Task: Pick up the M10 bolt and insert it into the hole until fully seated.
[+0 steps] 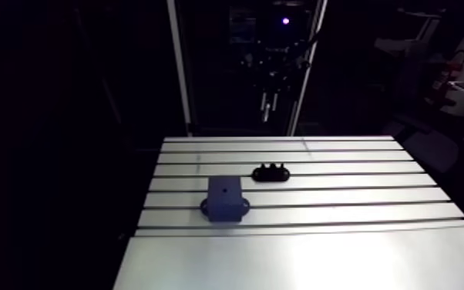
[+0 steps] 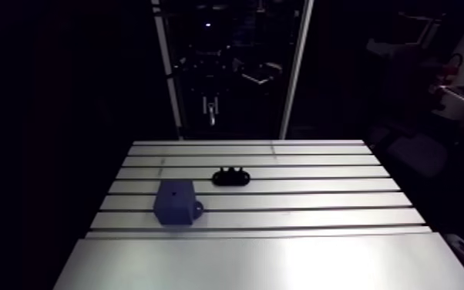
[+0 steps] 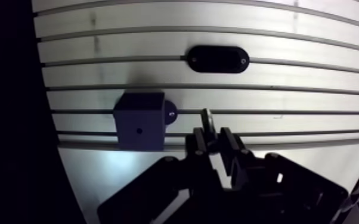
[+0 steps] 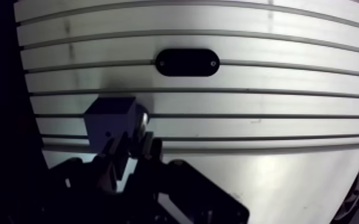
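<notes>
In the wrist view my gripper (image 3: 211, 134) is shut on the M10 bolt (image 3: 207, 119), whose metal shank sticks out ahead of the dark fingers (image 3: 226, 143). A dark blue block (image 3: 139, 122) with a small hole (image 3: 139, 129) in its facing side stands on the slotted table, just beside and ahead of the fingers. In the arm view the bolt (image 1: 266, 108) hangs high above the table's far edge, well clear of the block (image 1: 224, 197). The gripper itself is dark there.
A black oval holder (image 3: 217, 59) is fixed across a table slot beyond the block, and it shows with small bumps on top in the arm view (image 1: 271, 172). The slotted aluminium table (image 1: 343, 200) ends at a smooth plate (image 1: 304, 262) in front.
</notes>
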{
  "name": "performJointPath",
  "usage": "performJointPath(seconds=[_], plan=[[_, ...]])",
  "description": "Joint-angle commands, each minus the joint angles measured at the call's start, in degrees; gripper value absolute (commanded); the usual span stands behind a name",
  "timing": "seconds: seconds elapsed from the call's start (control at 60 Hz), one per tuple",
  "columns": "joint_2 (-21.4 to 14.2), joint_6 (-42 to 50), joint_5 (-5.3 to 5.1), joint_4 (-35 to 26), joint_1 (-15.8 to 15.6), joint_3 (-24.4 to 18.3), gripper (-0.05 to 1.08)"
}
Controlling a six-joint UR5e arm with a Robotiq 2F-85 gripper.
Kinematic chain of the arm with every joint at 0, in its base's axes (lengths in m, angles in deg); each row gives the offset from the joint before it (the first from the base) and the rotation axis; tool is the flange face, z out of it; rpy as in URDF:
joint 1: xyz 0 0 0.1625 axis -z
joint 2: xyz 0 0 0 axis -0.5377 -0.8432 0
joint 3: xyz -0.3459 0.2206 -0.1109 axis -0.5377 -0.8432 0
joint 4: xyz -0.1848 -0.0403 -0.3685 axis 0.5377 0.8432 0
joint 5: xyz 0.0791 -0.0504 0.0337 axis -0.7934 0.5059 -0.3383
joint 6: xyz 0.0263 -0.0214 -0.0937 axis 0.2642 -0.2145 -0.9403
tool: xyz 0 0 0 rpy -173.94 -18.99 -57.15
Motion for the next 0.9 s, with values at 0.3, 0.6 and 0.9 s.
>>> performJointPath(seconds=[0.3, 0.6, 0.9], plan=[[2.67, -0.02, 0.63, -6.6, -5.25, -2.42, 1.08], [2.95, -0.28, 0.79, -6.43, -8.16, -2.61, 1.08], [5.3, -0.28, 0.82, -6.5, -10.86, -3.9, 1.08]])
